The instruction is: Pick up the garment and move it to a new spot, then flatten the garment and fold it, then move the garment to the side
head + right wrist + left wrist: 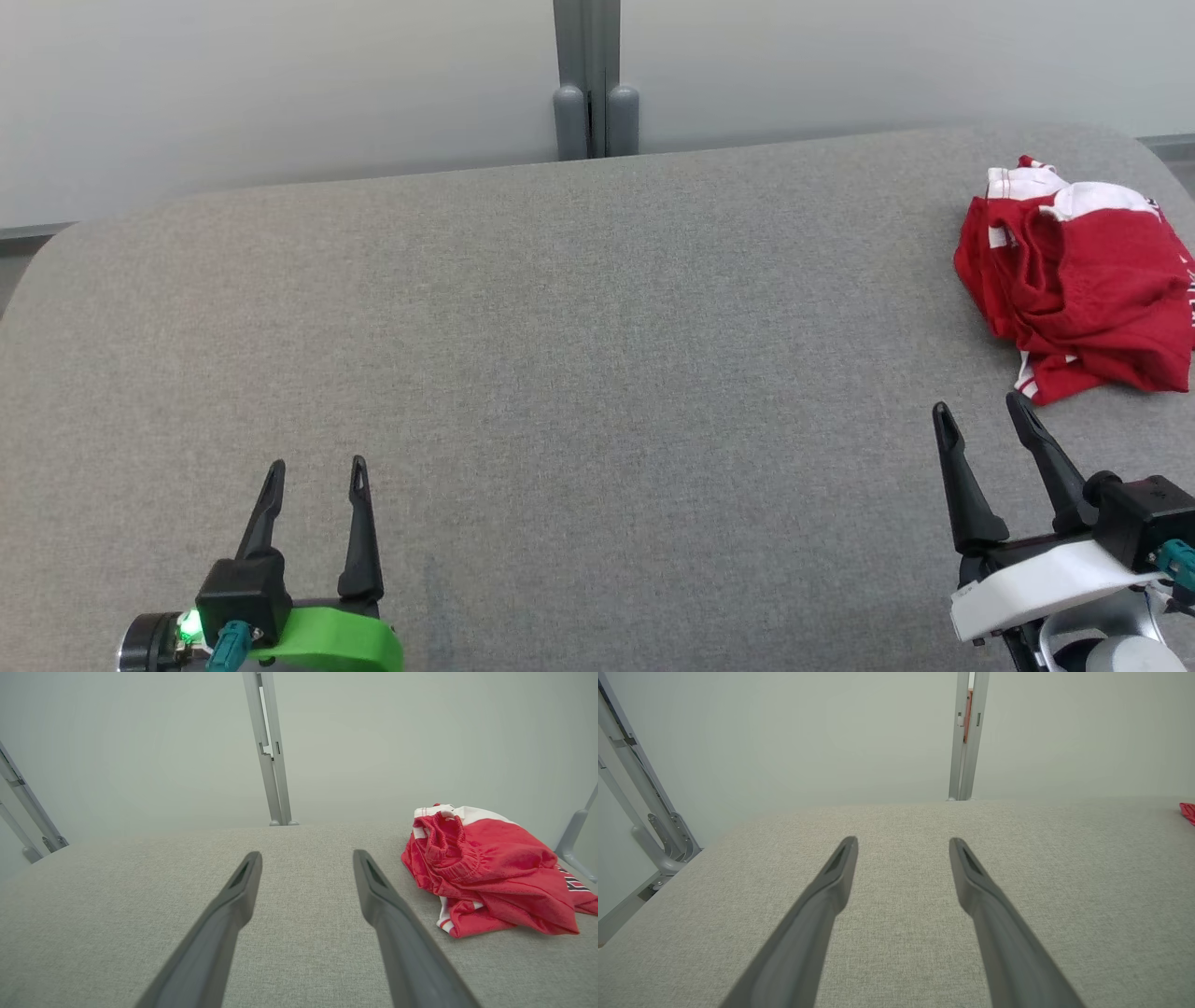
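Jaws spread and holding nothing on both arms: the left gripper (316, 462) hovers over the near left of the grey fabric-covered table (597, 355), the right gripper (977, 402) over the near right. The red shorts with white trim (1083, 280) lie crumpled at the table's far right edge, just beyond the right gripper. The heap's longer run goes far to near, its gathered waistband toward the far left.

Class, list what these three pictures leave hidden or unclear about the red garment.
Head view: the garment runs off the right edge; its right side is cut off.
Left wrist view: the right edge leaves just a red sliver of it.
Right wrist view: its own folds hide its full shape; the print is too small to read.
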Robot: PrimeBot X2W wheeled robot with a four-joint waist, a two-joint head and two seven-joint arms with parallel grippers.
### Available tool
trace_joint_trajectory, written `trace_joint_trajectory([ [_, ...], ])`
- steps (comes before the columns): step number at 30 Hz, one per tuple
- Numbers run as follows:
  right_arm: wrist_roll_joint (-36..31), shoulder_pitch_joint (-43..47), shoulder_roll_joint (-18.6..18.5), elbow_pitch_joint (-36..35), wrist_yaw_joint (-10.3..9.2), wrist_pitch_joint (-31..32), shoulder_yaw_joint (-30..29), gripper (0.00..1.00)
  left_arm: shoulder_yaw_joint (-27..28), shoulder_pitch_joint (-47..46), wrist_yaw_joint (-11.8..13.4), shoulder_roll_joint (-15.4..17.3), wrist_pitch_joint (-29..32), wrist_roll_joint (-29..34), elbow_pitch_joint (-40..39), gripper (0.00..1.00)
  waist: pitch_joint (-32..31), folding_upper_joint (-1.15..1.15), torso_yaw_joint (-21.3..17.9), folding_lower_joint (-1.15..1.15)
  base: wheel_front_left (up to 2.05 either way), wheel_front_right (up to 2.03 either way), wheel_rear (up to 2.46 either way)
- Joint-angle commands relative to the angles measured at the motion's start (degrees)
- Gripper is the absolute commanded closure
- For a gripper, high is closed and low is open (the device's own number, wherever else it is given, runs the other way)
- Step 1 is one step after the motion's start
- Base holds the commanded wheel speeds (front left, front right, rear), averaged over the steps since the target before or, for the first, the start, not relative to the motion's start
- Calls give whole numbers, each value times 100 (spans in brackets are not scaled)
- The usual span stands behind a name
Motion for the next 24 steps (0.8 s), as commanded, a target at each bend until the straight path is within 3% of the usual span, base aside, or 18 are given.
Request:
trace_joint_trajectory([
  [1,-45,99,2,-54,-7,32,-11,0,-17,100,-34,31,-20,-56,26,0,-172,0,52,0,0,0,0],
  [24,-51,376,98,-337,-7,221,-77,0,-80,82,-14,99,-100,-108,299,0,-300,0,15,0,0,0,0],
])
